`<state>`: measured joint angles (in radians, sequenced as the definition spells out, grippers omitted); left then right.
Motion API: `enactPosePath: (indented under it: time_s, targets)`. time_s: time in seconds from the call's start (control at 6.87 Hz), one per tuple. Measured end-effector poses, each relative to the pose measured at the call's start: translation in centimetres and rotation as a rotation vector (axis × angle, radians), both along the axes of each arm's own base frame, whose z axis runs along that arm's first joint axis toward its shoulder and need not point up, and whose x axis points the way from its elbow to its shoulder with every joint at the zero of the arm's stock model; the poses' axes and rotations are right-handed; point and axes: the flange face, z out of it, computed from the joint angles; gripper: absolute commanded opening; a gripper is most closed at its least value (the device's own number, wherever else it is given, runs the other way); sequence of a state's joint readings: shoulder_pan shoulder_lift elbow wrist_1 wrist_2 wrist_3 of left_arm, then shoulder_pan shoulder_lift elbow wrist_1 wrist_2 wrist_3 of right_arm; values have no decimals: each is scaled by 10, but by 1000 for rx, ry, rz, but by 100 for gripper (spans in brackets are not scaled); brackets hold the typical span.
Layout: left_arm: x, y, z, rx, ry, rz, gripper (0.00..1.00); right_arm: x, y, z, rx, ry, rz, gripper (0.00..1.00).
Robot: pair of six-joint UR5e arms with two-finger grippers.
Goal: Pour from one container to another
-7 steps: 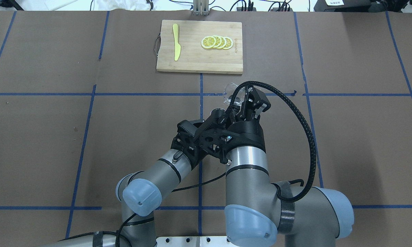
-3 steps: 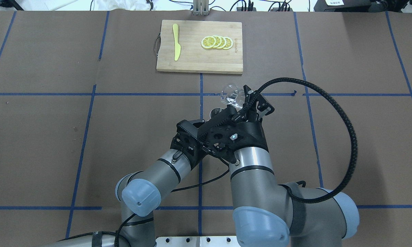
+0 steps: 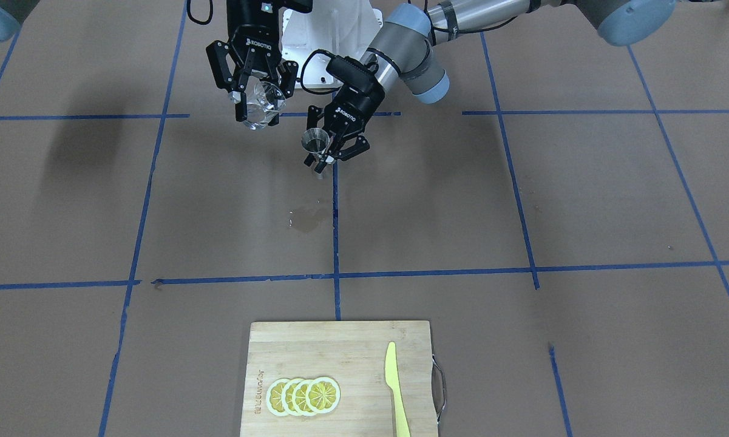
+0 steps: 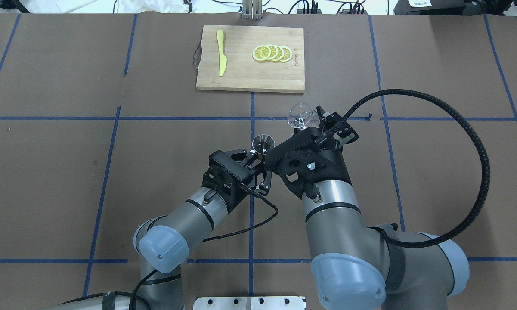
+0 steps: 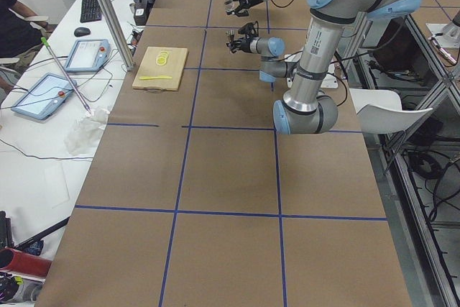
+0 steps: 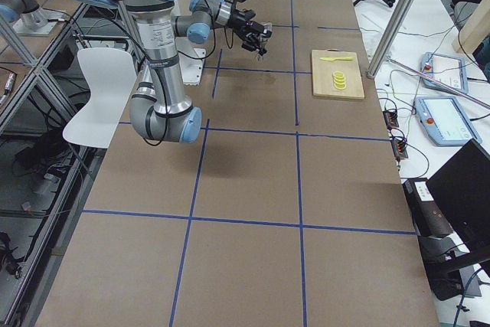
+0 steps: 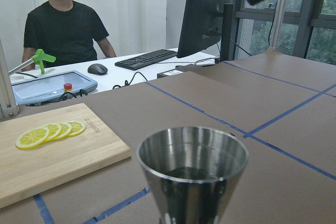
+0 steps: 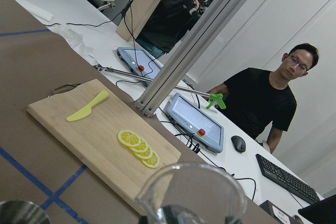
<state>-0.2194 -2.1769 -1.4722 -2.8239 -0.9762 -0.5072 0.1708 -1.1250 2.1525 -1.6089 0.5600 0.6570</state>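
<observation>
Brown table [image 3: 522, 200], right fingers [image 3: 237, 102] grip tilted glass cup [image 3: 260, 107], left fingers [image 3: 353, 147] grip upright jigger [image 3: 315, 141]

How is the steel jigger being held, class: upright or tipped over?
Upright. The jigger shows a level rim with its wide mouth facing up, and the left hand holds it above the table.

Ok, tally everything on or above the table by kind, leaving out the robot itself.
Lemon slices: 4
Yellow knife: 1
Cutting board: 1
Glass measuring cup: 1
Steel jigger: 1
Total: 8
</observation>
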Motion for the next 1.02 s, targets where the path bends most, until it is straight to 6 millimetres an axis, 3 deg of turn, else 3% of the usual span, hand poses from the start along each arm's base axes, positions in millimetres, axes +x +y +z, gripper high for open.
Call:
enactPosePath:
  time_s: [0.29, 0.44, 0.73, 1.02]
  targets:
    - [-20, -9, -1, 0, 18, -24, 0, 15, 0, 9, -36, -87, 14, 0]
    - [-40, -17, 7, -4, 21, -47, 0, 24, 0, 22, -52, -141, 13, 0]
    - [-75, -28, 45, -40, 3, -130, 0, 42, -2, 61, -65, -214, 5, 0]
    - [-102, -34, 95, -121, 9, -196, 0, 57, -6, 93, -82, -269, 13, 0]
